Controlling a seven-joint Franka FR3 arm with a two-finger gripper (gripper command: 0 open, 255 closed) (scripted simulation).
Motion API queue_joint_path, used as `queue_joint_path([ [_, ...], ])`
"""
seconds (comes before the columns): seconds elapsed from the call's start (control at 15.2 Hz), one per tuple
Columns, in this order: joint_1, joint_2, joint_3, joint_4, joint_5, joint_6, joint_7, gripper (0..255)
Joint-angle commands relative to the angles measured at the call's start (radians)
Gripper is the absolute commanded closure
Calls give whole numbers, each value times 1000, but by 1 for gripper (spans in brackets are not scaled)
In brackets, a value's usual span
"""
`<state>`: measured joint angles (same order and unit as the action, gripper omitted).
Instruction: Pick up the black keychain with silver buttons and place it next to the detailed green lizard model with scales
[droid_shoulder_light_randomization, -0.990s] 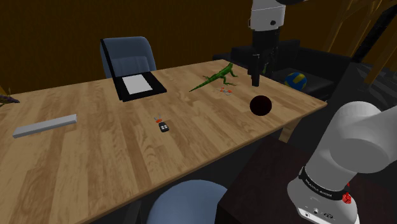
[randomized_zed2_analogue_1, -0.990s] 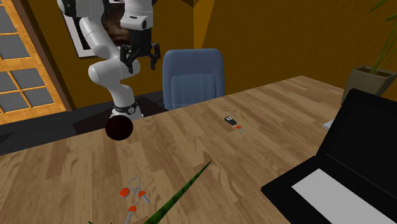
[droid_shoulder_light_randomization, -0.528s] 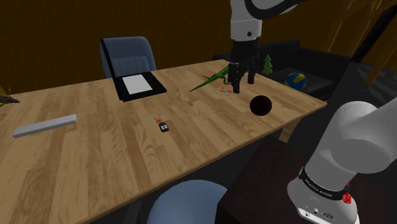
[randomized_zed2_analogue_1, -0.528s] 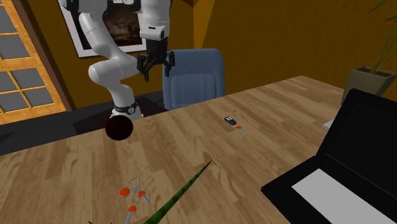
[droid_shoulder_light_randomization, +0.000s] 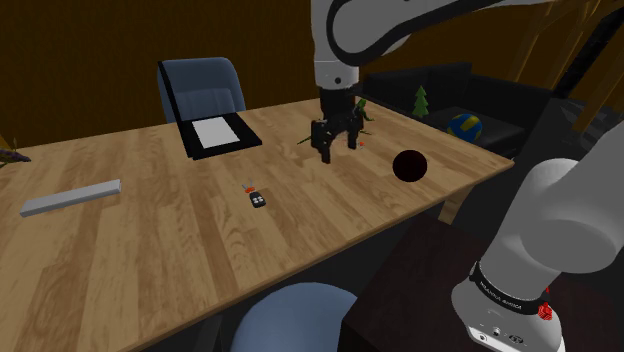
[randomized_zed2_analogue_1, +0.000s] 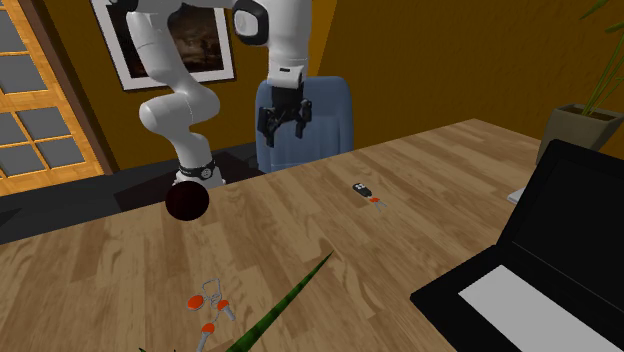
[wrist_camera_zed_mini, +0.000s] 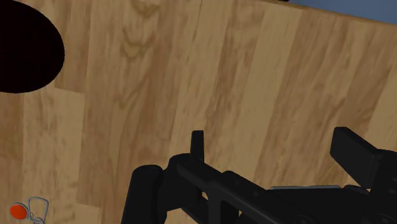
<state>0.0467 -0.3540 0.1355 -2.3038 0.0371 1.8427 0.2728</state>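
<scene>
The black keychain (droid_shoulder_light_randomization: 258, 198) with small silver buttons and an orange tag lies flat on the wooden table (droid_shoulder_light_randomization: 150, 250), near its middle; the second exterior view shows the keychain (randomized_zed2_analogue_1: 364, 190) too. The green lizard model (droid_shoulder_light_randomization: 342, 119) stands near the table's far edge, partly behind my gripper (droid_shoulder_light_randomization: 337, 145). Only its tail (randomized_zed2_analogue_1: 287, 303) enters the second exterior view. My gripper hangs open and holds nothing, well off to the shoulder view's right of the keychain. In the wrist view the gripper (wrist_camera_zed_mini: 273, 149) has its fingers apart over bare wood.
A dark ball (droid_shoulder_light_randomization: 410, 165) rests on the table right of the gripper. Small orange-tagged keys (randomized_zed2_analogue_1: 210, 303) lie by the lizard. An open laptop (droid_shoulder_light_randomization: 215, 135), a grey bar (droid_shoulder_light_randomization: 70, 197) and two blue chairs (droid_shoulder_light_randomization: 200, 88) (droid_shoulder_light_randomization: 290, 315) are around.
The arm has swung to the shoulder view's left, from above the dark ball across the lizard, and dropped closer to the table. The keychain has not moved.
</scene>
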Motion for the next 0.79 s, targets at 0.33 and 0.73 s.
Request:
queue_joint_path([
  [0.33, 16, 246, 50, 151, -8, 119, 92, 0],
  [0.73, 41, 465, 77, 328, -43, 179, 174, 0],
])
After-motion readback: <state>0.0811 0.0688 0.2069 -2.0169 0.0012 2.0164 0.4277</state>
